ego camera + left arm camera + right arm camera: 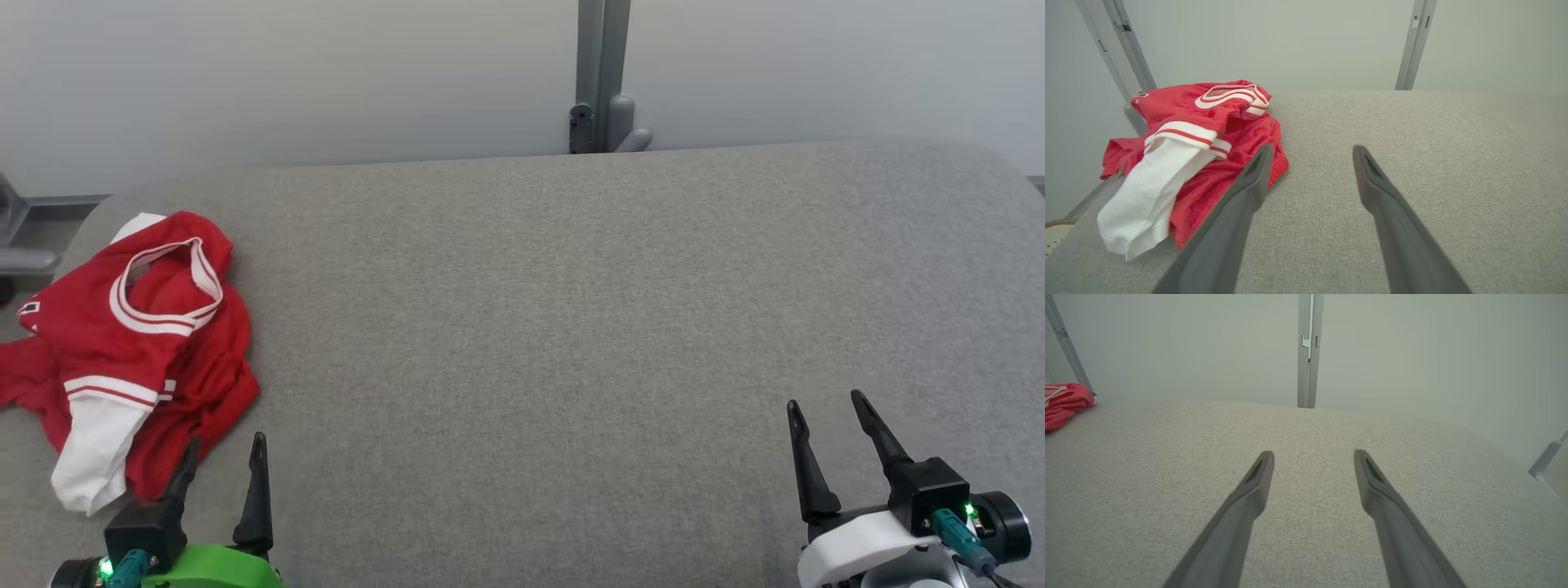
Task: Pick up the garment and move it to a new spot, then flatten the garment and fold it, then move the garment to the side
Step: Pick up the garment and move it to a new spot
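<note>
The garment (131, 343) is a red jersey with white striped trim and a white sleeve, crumpled in a heap at the left end of the grey fabric table (555, 327). Part of it hangs over the table's left edge. My left gripper (226, 443) stands open at the lower left, just in front of the heap's near edge, its left finger overlapping the red cloth in the left wrist view. In that view the garment (1188, 155) lies ahead and to the left of the gripper (1312, 149). My right gripper (824, 402) is open and empty over bare table at the lower right (1314, 453).
A pale wall runs behind the table, with a grey vertical post (602, 73) at its middle. Grey frame bars (1122, 45) stand at the table's left end. The table's corners are rounded. A red corner of the garment (1065, 404) shows far left in the right wrist view.
</note>
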Available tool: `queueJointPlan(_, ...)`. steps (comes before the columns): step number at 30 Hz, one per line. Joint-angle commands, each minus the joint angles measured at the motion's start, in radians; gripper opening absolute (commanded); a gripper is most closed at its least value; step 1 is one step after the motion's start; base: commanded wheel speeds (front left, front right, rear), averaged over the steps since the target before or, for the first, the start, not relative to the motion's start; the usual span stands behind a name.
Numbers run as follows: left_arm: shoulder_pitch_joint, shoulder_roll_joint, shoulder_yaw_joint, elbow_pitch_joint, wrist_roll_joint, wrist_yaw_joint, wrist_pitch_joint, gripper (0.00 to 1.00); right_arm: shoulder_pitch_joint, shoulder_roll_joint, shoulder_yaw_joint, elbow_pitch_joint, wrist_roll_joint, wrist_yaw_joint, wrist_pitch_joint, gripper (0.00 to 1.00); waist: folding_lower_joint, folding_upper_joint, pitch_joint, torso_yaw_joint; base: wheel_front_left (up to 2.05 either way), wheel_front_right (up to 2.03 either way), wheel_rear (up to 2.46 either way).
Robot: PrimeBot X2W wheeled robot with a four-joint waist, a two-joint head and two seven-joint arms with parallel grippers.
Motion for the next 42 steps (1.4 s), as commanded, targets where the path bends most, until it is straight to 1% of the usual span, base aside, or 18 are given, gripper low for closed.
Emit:
queueJointPlan(1, -0.012, 0.001, 0.004, 0.0, -0.007, 0.0, -0.003, 1.0, 0.012, -0.003, 0.002, -0.004, 0.003, 0.0, -0.003, 1.0, 0.0, 0.0109, -0.003, 0.044, 0.0, 0.0, 0.0)
queueJointPlan(2, -0.008, -0.004, 0.006, -0.001, -0.01, 0.0, -0.003, 1.0, 0.015, -0.003, 0.006, -0.005, 0.005, 0.0, -0.003, 1.0, 0.0, 0.0109, -0.006, 0.078, 0.0, 0.0, 0.0)
queueJointPlan(11, 0.01, -0.012, 0.02, 0.003, -0.015, 0.0, -0.003, 1.0, 0.018, -0.003, 0.029, 0.003, 0.017, 0.0, -0.003, 1.0, 0.0, 0.0109, -0.023, 0.248, 0.0, 0.0, 0.0)
queueJointPlan(17, 0.028, -0.017, 0.041, -0.005, -0.018, 0.0, -0.002, 1.0, -0.006, -0.002, 0.067, 0.008, 0.032, 0.0, -0.003, 1.0, 0.0, 0.0109, -0.025, 0.313, 0.0, 0.0, 0.0)
queueJointPlan(23, 0.027, -0.019, 0.047, -0.011, -0.021, 0.0, -0.002, 1.0, -0.006, -0.003, 0.078, 0.009, 0.033, 0.0, -0.003, 1.0, 0.0, 0.0109, -0.016, 0.341, 0.0, 0.0, 0.0)
queueJointPlan(28, 0.017, -0.022, 0.047, -0.015, -0.028, 0.0, -0.002, 1.0, -0.013, -0.003, 0.076, 0.006, 0.024, 0.0, -0.003, 1.0, 0.0, 0.0109, -0.002, 0.346, 0.0, 0.0, 0.0)
queueJointPlan(34, -0.023, -0.031, 0.035, -0.012, -0.032, 0.0, -0.002, 1.0, -0.032, -0.003, 0.061, 0.003, 0.007, 0.0, -0.003, 1.0, 0.0, 0.0109, 0.041, 0.353, 0.0, 0.0, 0.0)
queueJointPlan(38, -0.111, -0.029, -0.015, 0.001, -0.045, 0.0, -0.002, 1.0, -0.069, -0.012, 0.067, -0.001, -0.021, 0.0, -0.003, 1.0, 0.0, 0.0109, 0.105, 0.353, 0.0, 0.0, 0.0)
queueJointPlan(42, -0.227, -0.017, -0.098, 0.073, -0.068, 0.0, -0.002, 1.0, -0.108, -0.031, 0.076, -0.011, -0.029, 0.0, -0.003, 1.0, 0.0, 0.0109, 0.176, 0.341, 0.0, 0.0, 0.0)
